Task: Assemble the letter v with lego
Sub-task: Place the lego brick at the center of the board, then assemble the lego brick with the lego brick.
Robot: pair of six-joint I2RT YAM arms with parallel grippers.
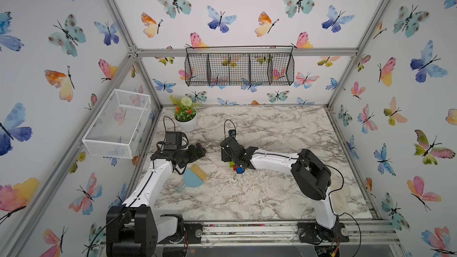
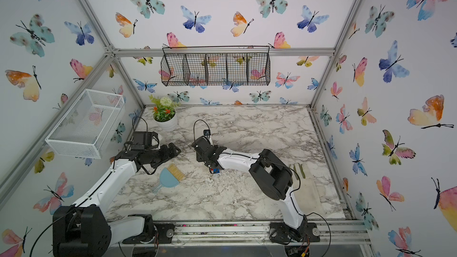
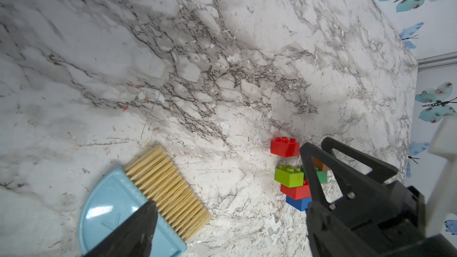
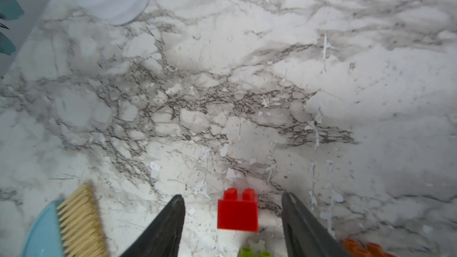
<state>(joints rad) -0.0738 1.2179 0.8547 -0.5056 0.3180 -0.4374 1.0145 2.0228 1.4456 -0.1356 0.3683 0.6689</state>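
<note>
The lego lies as a small cluster on the marble table (image 1: 272,189). In the left wrist view a blue brick (image 3: 298,202) sits at the point, then a red brick (image 3: 295,191), then a lime brick (image 3: 288,176) and a green brick (image 3: 322,176), with an orange brick (image 3: 321,166) partly hidden. A red square brick (image 4: 238,211) lies just past the lime brick (image 4: 254,250) with a small gap. My right gripper (image 4: 232,196) stands open around this red brick, touching neither side. My left gripper (image 3: 230,206) is open and holds nothing, left of the cluster (image 1: 235,166).
A tan-and-blue hand brush (image 1: 195,176) lies just left of the bricks, below the left gripper (image 1: 201,148). A white flowerpot (image 1: 186,119) stands at the back left. A white wire basket (image 1: 118,124) and a black wire basket (image 1: 239,67) hang on the walls. Pale gloves (image 2: 306,179) lie at the right.
</note>
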